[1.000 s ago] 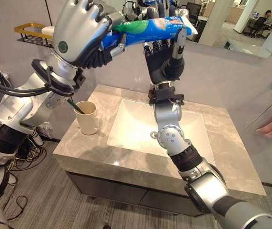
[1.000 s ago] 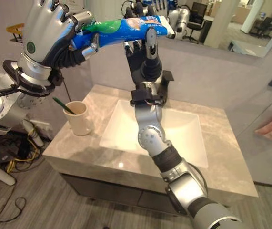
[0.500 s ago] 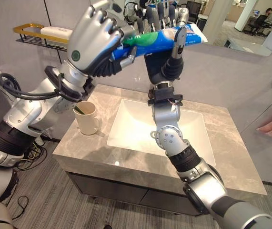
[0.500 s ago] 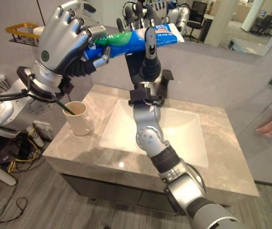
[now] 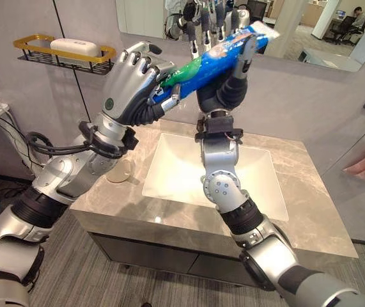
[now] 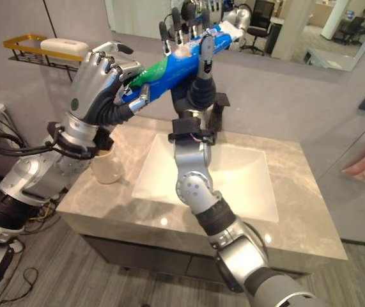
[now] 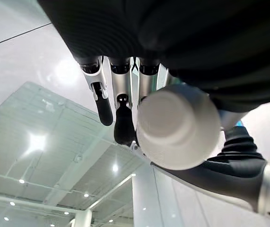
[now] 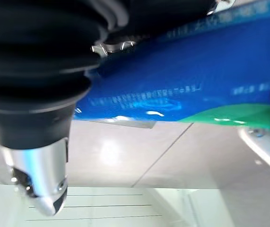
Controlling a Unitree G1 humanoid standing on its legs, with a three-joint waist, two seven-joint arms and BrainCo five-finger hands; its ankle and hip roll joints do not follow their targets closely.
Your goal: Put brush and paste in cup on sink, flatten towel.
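Grey marble counter (image 5: 297,211) is spanning mid-frame around its white sink (image 5: 188,173); above it we are clamping left hand (image 5: 131,89) on the toothpaste tube (image 5: 217,54), right hand still open around it; cup (image 6: 105,167) is sitting at left.

Both arms are jointed shells of silver-grey metal, the left arm (image 5: 67,179) broken by bands of black ribbing and the right arm (image 5: 222,187) carrying a round silver joint disc ringed with small dark screws, with a black bracket clamped above it at the wrist. The left hand (image 5: 131,83) has a smooth silver back with a small round green mark, a dark ribbed cover at its wrist and silver fingers ending in dark tips. The right hand (image 5: 224,96) shows a dark palm side and a dark-tipped silver thumb.
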